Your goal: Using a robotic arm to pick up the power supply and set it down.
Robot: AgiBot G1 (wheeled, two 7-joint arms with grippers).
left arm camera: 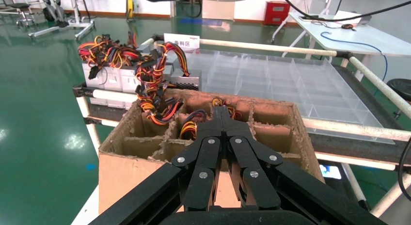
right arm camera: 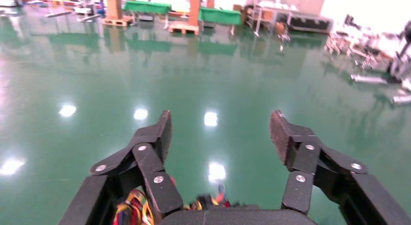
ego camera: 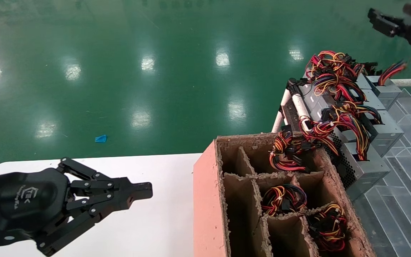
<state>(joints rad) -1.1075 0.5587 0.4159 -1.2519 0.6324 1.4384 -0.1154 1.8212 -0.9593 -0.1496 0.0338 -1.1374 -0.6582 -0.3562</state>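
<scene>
Several grey power supply units (ego camera: 387,130) lie in a row on a rack at the right, with red, orange, yellow and black wires (ego camera: 334,76) tangled over them. My right gripper (ego camera: 391,14) hangs open high above the far end of that row, holding nothing. In the right wrist view the right gripper (right arm camera: 220,130) frames only green floor, with wires (right arm camera: 131,210) just below it. My left gripper (ego camera: 148,189) is shut and empty over the white table (ego camera: 155,225), pointing at the cardboard box (ego camera: 205,200). The left wrist view shows the left gripper (left arm camera: 222,111) closed.
The divided cardboard box (left arm camera: 126,171) stands on the table's right end, and wire bundles (ego camera: 284,198) fill several of its compartments. A clear plastic divider tray (ego camera: 405,200) lies at the right behind the rack of units (left arm camera: 111,77). A blue scrap (ego camera: 101,139) lies on the green floor.
</scene>
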